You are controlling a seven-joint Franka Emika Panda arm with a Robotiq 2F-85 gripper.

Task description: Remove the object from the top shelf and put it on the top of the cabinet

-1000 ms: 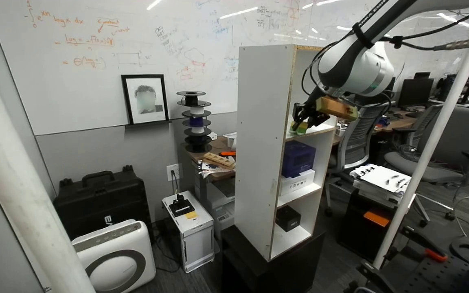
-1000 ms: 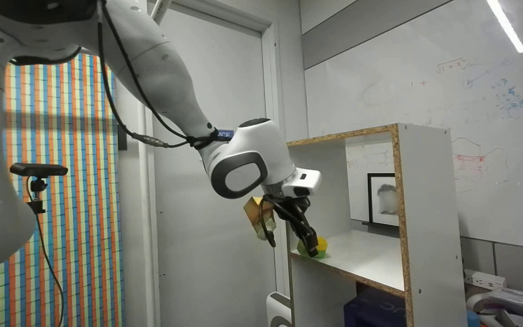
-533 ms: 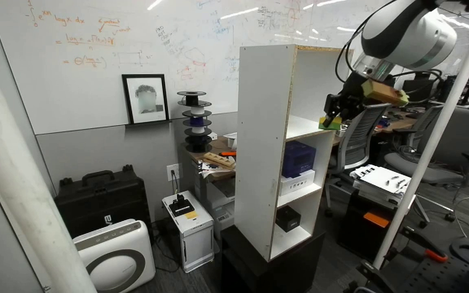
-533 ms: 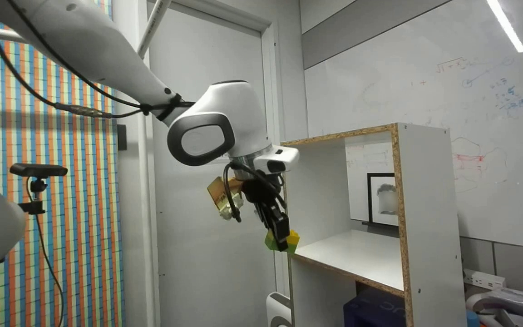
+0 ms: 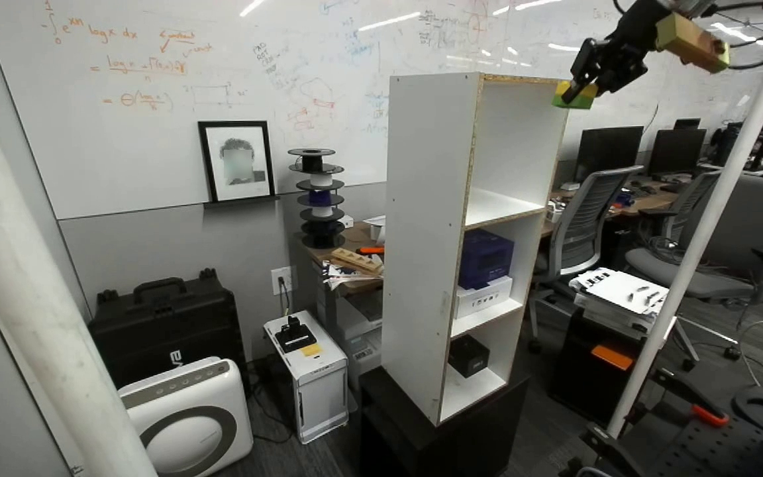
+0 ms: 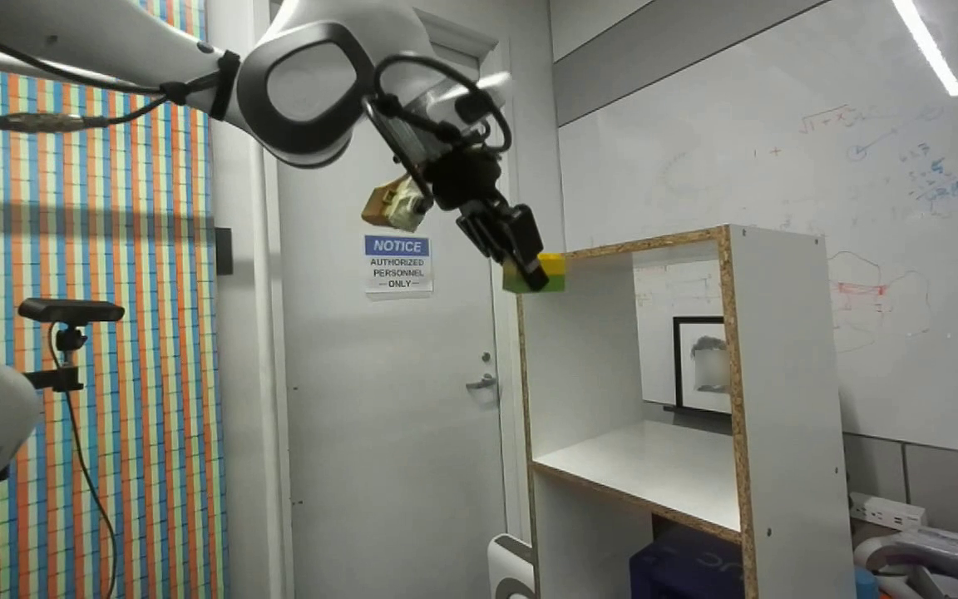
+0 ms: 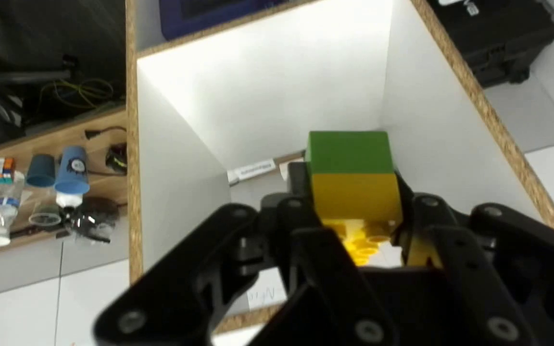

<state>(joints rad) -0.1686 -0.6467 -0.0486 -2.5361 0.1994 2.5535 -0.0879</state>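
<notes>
The claw (image 7: 351, 187) is clamped on the yellow-green block (image 6: 555, 277), which hangs outside the top shelf (image 6: 654, 466), in front of the upper front edge (image 6: 645, 244) of the cabinet (image 6: 787, 374) and seemingly no higher. Advancing without first lifting could ram the block into that edge, twisting it loose or shoving the cabinet. Set down too near an edge or corner, it could tip off.

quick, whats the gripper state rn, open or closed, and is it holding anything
Gripper: closed, holding the green-and-yellow block between its fingers.
</notes>
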